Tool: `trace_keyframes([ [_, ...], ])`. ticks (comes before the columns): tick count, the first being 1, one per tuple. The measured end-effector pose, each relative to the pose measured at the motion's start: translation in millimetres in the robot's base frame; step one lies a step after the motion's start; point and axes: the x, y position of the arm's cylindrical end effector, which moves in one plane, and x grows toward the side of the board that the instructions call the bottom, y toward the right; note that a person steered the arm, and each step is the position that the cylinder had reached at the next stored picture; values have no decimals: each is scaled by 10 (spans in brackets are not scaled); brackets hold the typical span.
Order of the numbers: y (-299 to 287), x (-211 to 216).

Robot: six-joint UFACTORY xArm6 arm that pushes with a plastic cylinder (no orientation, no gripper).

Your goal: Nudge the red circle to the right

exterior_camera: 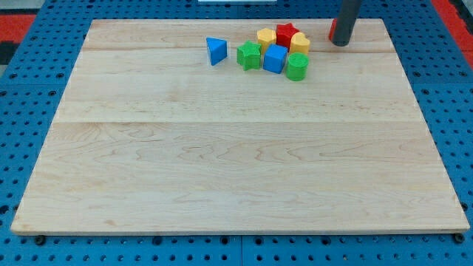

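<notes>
Blocks bunched at the far side of the board [222, 162]

The blue triangle [216, 51] lies apart on the left. Right of it run the green star [249, 55], blue cube [275, 58] and green cylinder [297, 66], with the yellow hexagon [266, 37], red star [287, 34] and yellow heart [300, 43] behind. Further right, my tip [341, 44] stands at the red circle [332, 29], on its near side.

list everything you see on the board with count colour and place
wooden board: 1, pale wood, fills most of the view, on a blue pegboard
blue triangle block: 1, blue, left of the cluster near the view's top
green star-like block: 1, green, cluster's left
yellow block: 1, yellow, cluster's top left
red star-like block: 1, red, cluster's top
yellow heart-like block: 1, yellow, cluster's right
blue cube block: 1, blue, cluster's middle
green cylinder block: 1, green, cluster's bottom right
red circle block: 1, red, mostly hidden behind the rod
my tip: 1, dark, right of the cluster, at the red circle
</notes>
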Motion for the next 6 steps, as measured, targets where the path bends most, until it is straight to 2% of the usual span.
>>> trace_keyframes([
  [1, -214, -125],
  [4, -134, -216],
  [6, -2, -64],
])
